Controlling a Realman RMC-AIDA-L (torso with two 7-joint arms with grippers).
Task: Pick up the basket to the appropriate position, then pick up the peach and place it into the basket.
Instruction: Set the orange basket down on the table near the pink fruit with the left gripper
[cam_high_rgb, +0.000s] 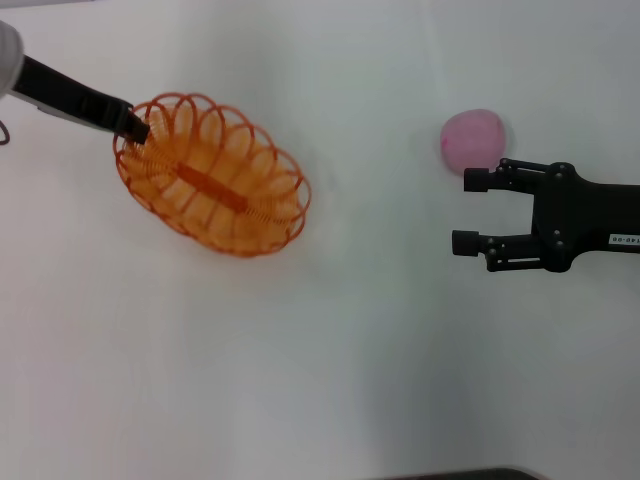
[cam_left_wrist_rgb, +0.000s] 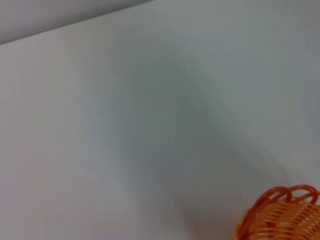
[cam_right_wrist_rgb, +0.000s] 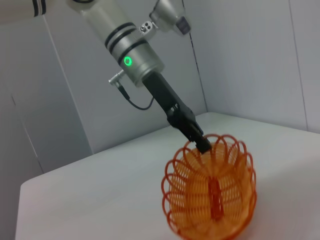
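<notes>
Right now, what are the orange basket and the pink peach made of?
The basket, held at its rim by the left gripper, looks like glossy plastic or coated wire: thin shiny loops with open gaps. The peach looks matte and smooth, perhaps foam or soft plastic; I can't tell for sure.

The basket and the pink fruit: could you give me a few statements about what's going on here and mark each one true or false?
1. The left gripper is at the rim of the basket. True.
2. The peach lies inside the basket. False: it sits on the white table, well apart from the basket on the robot's right.
3. The right gripper is open and holds nothing. True.
4. The right gripper is closed around the peach. False: the peach lies just beyond its fingers, ungripped.
5. The basket is blue and solid-walled. False: it is orange openwork.
</notes>
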